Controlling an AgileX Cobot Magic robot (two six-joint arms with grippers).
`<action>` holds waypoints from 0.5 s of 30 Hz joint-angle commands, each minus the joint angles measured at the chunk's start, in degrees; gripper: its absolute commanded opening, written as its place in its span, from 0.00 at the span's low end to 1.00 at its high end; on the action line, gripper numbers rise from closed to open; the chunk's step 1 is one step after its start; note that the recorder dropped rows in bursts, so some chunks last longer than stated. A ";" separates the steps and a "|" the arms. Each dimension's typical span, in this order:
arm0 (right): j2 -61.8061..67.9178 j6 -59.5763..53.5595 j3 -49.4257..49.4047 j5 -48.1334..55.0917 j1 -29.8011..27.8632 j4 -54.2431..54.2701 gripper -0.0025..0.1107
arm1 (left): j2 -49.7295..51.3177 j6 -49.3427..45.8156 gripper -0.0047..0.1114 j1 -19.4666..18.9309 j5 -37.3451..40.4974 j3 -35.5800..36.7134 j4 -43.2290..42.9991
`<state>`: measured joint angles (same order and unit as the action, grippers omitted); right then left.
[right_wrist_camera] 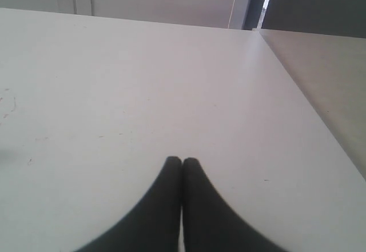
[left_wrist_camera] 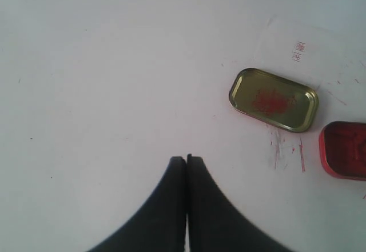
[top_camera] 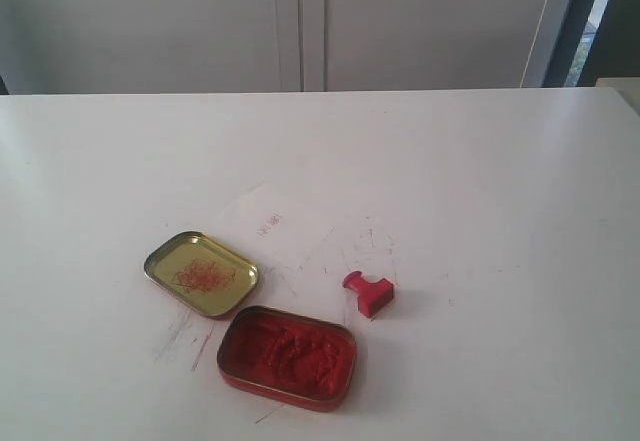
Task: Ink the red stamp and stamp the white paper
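Rectangular red metal tin [top_camera: 275, 392], uncovered: full of lumpy red ink paste. Gold-coloured tin lid [top_camera: 170, 259] just beside it, hollow side up, red smears inside. Small red knob-handled stamp [top_camera: 369, 292] on its side on white table [top_camera: 500, 211], near tin, not touching. Thin white paper sheet [top_camera: 285, 236] behind lid, bears small red mark. Left gripper [left_wrist_camera: 186, 159] and right gripper [right_wrist_camera: 182, 162]: fingers pressed together, empty.

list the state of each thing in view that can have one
red stamp, lying on its side on the table, not held
white paper, flat, bears a small red mark
ink tin, open, red paste exposed
tin lid, off, inside up, smeared red
left gripper, shut, empty
right gripper, shut, empty
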<state>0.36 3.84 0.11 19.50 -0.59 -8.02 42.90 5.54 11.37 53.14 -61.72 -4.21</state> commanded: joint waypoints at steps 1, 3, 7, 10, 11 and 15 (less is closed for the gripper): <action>-0.36 -0.11 -0.11 -0.33 0.15 -0.46 0.02 | -1.07 0.03 0.04 -0.04 0.00 0.38 0.02; -0.36 -0.11 -0.11 -0.33 0.15 -0.46 0.02 | -1.57 0.03 0.04 -0.04 -0.64 0.38 0.15; -0.36 -0.11 -0.11 -0.33 0.15 -0.46 0.02 | -3.07 0.03 0.04 -0.07 -1.12 0.72 -0.50; -0.36 -0.11 -0.11 -0.33 0.15 -0.46 0.02 | -5.07 0.47 0.04 -1.40 -1.71 2.53 -0.50; -0.36 -0.11 -0.11 -0.33 0.15 -0.46 0.02 | -5.87 0.76 0.04 -1.90 -2.59 3.56 -0.50; -0.36 -0.11 -0.11 -0.33 0.15 -0.46 0.02 | -9.02 1.83 0.04 -3.34 -7.56 8.72 -0.35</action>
<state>0.36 3.84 0.11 19.50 -0.59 -8.02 35.91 6.06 8.77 48.52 -56.18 -4.53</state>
